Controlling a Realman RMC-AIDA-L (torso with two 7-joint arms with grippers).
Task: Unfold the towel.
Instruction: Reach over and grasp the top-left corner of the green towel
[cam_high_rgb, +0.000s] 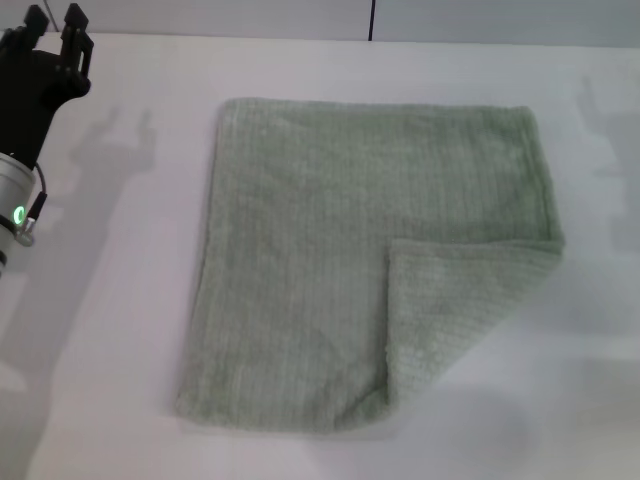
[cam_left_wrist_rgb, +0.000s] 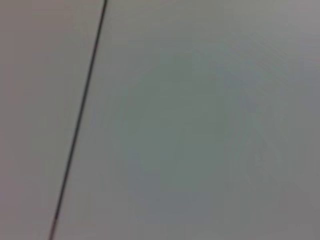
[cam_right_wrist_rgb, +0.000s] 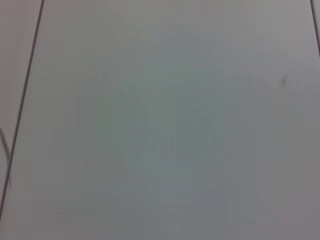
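The pale sage-green towel (cam_high_rgb: 340, 250) lies flat in the middle of the white table in the head view. Its near right corner (cam_high_rgb: 450, 320) is folded over onto the cloth as a triangular flap. My left gripper (cam_high_rgb: 55, 30) is raised at the far left of the table, well apart from the towel, with its fingers spread and nothing between them. My right gripper is out of view. Both wrist views show only a plain grey-white surface with thin dark lines.
The white table (cam_high_rgb: 110, 300) has bare surface on the left, right and near sides of the towel. A wall with a dark vertical seam (cam_high_rgb: 371, 20) stands behind the table's far edge.
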